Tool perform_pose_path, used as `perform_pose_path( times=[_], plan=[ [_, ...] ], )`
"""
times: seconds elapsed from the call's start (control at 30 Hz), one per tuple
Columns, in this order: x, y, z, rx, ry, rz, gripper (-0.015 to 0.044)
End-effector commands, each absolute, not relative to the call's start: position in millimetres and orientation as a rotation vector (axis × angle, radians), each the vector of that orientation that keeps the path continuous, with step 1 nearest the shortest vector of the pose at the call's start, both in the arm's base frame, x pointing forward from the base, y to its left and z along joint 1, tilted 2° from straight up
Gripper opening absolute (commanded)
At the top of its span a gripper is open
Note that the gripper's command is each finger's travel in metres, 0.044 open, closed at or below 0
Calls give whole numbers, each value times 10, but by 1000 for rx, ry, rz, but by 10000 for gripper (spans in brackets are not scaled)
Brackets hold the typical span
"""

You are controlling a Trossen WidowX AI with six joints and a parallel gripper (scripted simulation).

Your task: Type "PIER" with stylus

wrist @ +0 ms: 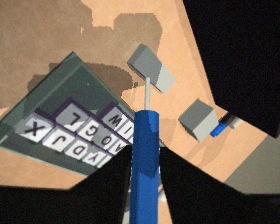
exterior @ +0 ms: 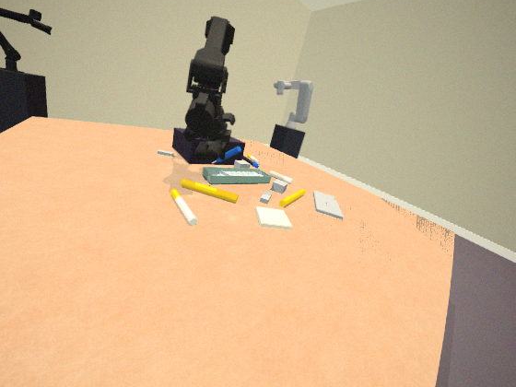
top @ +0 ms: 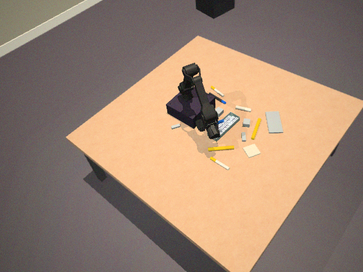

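Gripping the blue stylus (wrist: 145, 160) between its two dark fingers, the claw (wrist: 145, 172) is hanging over the near end of the keyboard (wrist: 75, 125), which is showing in the lower left of the wrist view. The thin white tip is pointing toward the upper centre of that frame, seemingly past the keys and toward a grey block (wrist: 151, 68), though height above the keycaps is hard to judge here.

The chief risk is the tip coming down off the keyboard or between keys, because it is sitting beyond the visible letters and P, E and R are not readable from this angle. A firm press at a slant could also be levering the stylus out of the grip.

In the top view the keyboard (top: 227, 125) is lying at frame centre, crowded by a yellow bar (top: 220, 148) below and small blocks to its right, while the bench (top: 136, 182) is offering wider room toward the lower left.
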State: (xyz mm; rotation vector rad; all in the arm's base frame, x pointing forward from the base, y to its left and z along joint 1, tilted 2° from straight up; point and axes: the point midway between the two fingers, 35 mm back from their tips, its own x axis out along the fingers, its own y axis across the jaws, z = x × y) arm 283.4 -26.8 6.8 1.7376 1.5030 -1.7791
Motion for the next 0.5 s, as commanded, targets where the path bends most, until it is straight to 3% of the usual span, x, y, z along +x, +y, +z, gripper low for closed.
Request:
perform_pose_path(
  times=[0.0, 0.47],
  plan=[
    [2880, -50, 118, 1748, 1672, -1551, 0],
    [3044, 592, 404, 1752, 1993, -721, 0]
  ],
)
